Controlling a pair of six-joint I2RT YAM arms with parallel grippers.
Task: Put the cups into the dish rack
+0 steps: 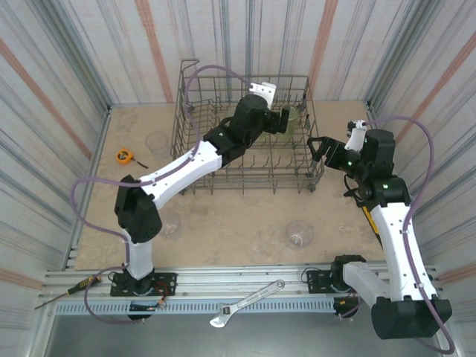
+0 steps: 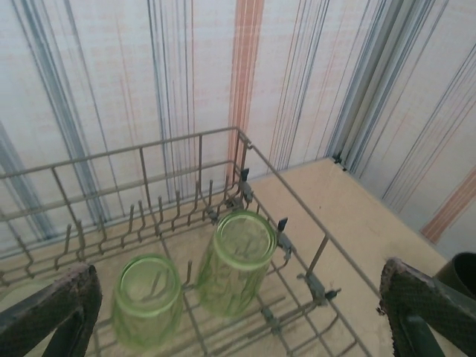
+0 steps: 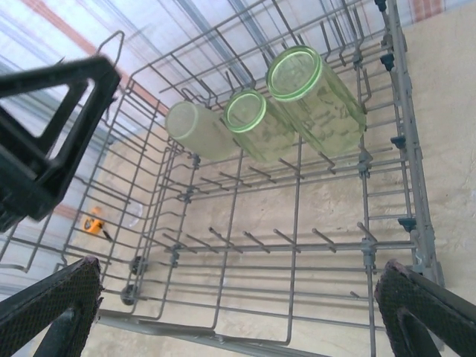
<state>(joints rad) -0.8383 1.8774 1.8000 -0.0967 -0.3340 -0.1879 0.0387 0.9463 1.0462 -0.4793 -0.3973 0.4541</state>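
Observation:
The grey wire dish rack (image 1: 195, 119) stands at the back centre of the table. Two yellow-green cups (image 2: 238, 260) (image 2: 147, 297) stand upside down in its far right corner, with a pale cup (image 3: 197, 130) beside them in the same row. My left gripper (image 1: 286, 119) hovers open just above these cups, its fingers (image 2: 52, 312) wide apart with nothing between them. Just outside the rack's right end, my right gripper (image 1: 314, 146) is open and empty, facing into the rack (image 3: 297, 245). Clear cups rest on the table left of the rack (image 1: 158, 141) and in front of it (image 1: 300, 234) (image 1: 169, 223).
An orange tape measure (image 1: 124, 155) lies left of the rack. A wrench (image 1: 245, 305) and a screwdriver (image 1: 67, 290) lie on the metal rail by the arm bases. Striped walls close in the table on three sides.

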